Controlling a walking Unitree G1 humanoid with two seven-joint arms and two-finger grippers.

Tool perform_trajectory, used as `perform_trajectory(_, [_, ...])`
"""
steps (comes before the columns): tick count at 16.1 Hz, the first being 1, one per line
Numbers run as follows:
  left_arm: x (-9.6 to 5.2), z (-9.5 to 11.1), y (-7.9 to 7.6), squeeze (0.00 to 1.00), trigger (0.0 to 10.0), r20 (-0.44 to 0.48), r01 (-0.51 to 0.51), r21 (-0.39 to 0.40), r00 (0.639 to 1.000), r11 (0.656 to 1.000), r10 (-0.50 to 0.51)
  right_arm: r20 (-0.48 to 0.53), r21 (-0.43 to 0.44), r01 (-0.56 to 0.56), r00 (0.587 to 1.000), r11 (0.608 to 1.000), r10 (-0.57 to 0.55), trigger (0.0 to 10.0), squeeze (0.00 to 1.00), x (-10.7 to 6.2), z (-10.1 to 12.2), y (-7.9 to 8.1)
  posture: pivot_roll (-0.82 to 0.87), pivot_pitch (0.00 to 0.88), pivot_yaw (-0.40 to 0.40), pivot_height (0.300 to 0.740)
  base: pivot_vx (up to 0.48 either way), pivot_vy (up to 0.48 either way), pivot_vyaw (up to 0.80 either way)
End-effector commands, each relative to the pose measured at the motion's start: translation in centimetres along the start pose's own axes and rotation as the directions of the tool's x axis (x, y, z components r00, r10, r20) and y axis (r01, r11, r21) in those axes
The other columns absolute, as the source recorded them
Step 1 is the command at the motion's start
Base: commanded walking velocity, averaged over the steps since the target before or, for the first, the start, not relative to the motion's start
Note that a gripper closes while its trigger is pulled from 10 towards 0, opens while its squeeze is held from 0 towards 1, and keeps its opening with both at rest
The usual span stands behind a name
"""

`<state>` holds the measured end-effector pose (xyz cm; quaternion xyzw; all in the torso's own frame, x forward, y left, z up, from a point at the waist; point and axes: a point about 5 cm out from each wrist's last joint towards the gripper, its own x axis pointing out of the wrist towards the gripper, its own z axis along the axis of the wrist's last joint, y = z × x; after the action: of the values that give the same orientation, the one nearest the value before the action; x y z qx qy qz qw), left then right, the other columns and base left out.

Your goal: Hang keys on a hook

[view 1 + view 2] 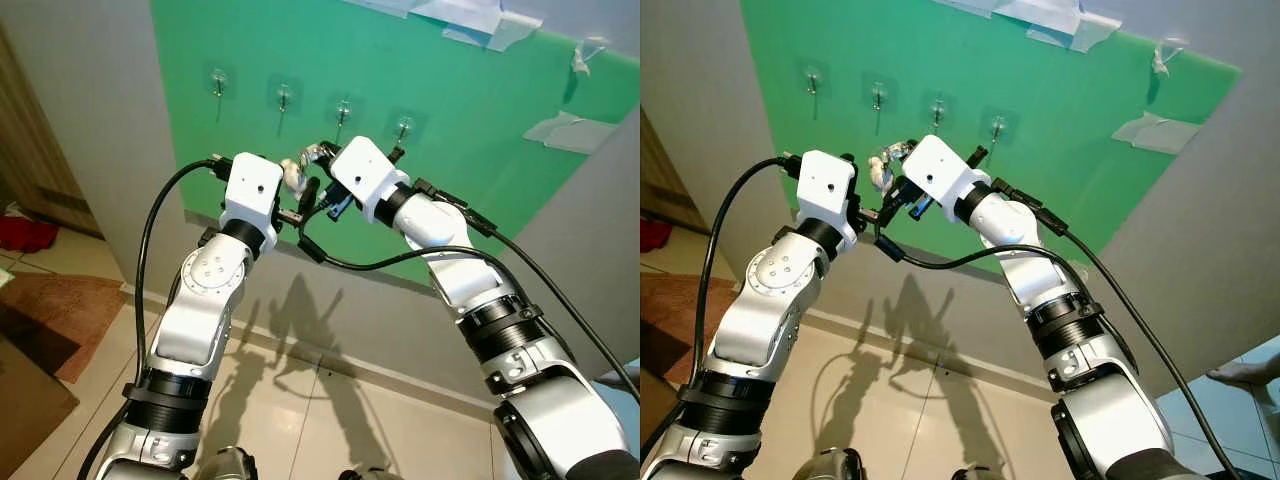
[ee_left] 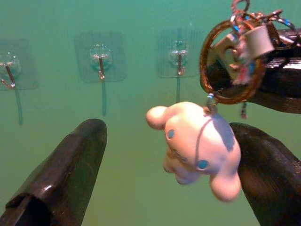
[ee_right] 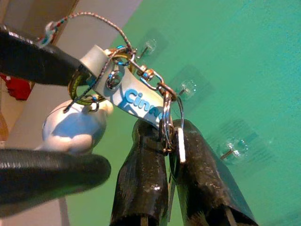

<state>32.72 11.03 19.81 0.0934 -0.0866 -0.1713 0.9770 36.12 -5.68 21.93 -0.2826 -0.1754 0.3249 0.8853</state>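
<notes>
My right gripper (image 3: 168, 155) is pinching the keys (image 3: 136, 94) by their ring; my left gripper (image 2: 174, 169) is spread wide around the dangling plush charm (image 2: 197, 148). The hooks (image 2: 99, 66) are lying ahead of both grippers, so the charm could be snagging my left fingers and twisting the ring off-line.

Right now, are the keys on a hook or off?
Off. The keys are pinched in the right gripper, short of the hooks on the green board; the left gripper is open around the charm.

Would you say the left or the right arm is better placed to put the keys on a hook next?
Probably the right. The right gripper is shut on the keys just in front of the hooks, while the left gripper is open around the toy charm.
</notes>
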Motion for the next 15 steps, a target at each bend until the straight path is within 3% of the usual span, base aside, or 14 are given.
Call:
perform_trajectory(1, [0.2,0.1,-0.4,0.00,10.0,0.006,0.017,0.000,1.000,1.000,-0.017,0.012,0.013,0.013,1.000,1.000,-0.014,0.0,0.00,-0.2,0.4,-0.6,-0.01,0.030,-0.098,0.740,0.000,0.000,0.00])
perform_trajectory(12, [0.2,0.0,-0.3,0.00,10.0,0.006,0.004,-0.014,1.000,1.000,-0.004,0.044,0.081,0.028,0.999,0.996,-0.032,0.0,0.00,0.1,2.0,-1.2,-0.01,0.038,-0.100,0.740,0.000,0.000,0.00])
perform_trajectory(13, [0.2,0.1,-0.3,0.00,6.8,0.014,0.005,-0.022,1.000,1.000,-0.004,0.044,0.083,0.025,0.999,0.996,-0.028,0.0,0.00,0.1,2.0,-1.1,-0.01,0.037,-0.100,0.740,0.000,0.000,0.00])
perform_trajectory(14, [0.2,0.4,-0.3,0.00,0.0,0.038,0.012,-0.036,0.999,0.999,-0.011,0.042,0.084,0.020,0.999,0.996,-0.023,0.0,0.00,0.0,2.0,-1.0,-0.01,0.036,-0.101,0.740,0.000,0.000,0.00])
perform_trajectory(15, [0.2,0.5,-0.2,0.00,0.0,0.043,0.008,-0.031,0.999,0.999,-0.007,0.039,0.083,0.017,0.999,0.996,-0.020,0.0,0.00,0.0,1.9,-0.9,-0.01,0.036,-0.101,0.740,0.000,0.000,0.00])
